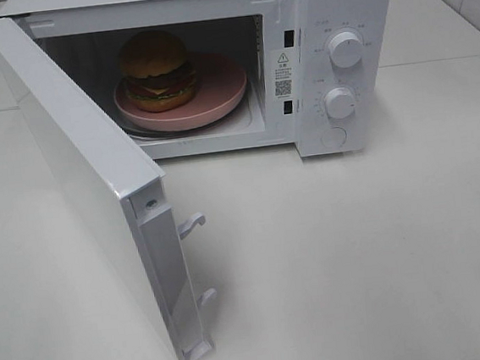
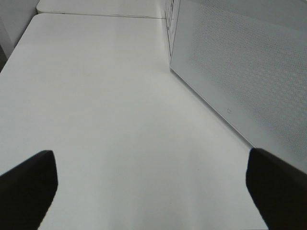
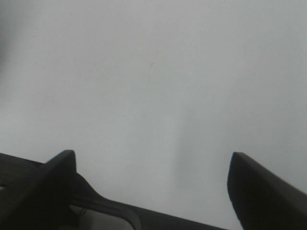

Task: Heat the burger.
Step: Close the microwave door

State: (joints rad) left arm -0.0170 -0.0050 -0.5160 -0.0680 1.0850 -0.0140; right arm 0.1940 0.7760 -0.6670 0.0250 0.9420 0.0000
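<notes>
Golden-bunned burger (image 1: 158, 69) sits on pink plate (image 1: 219, 90) inside microwave (image 1: 369, 14), label (image 1: 282, 74) text unreadable.

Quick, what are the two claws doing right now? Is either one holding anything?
Left gripper: open, holding nothing.
Right gripper: open, holding nothing.

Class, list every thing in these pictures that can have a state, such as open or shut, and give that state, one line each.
microwave door: swung wide open.
pink plate: lying flat inside the microwave.
burger: upright on the pink plate, not held.
left gripper: open, empty.
right gripper: open, empty.
</notes>
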